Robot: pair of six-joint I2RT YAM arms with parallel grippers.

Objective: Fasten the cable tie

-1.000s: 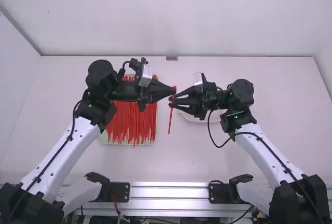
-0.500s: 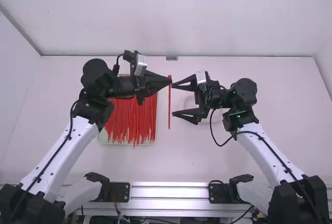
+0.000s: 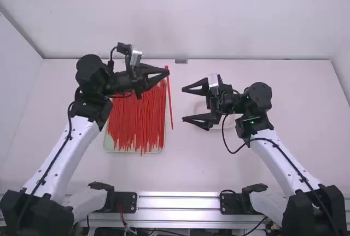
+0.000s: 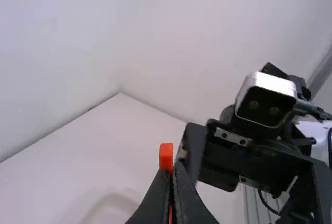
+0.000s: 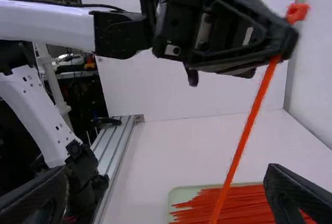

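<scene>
Swinging back toward 10 o'clock, the left jaws have carried the red cable tie (image 3: 169, 102) clear of the right jaws. Nearest, a tray (image 3: 117, 148) of spare ties (image 3: 136, 118) lies at 9 o'clock; the right jaws gape wide at the surface's (image 3: 306, 99) middle; farthest, the left jaws clamp the tie's head

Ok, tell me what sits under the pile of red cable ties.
A pale tray on the white table; its near edge shows. The pile covers the rest of it.
</scene>
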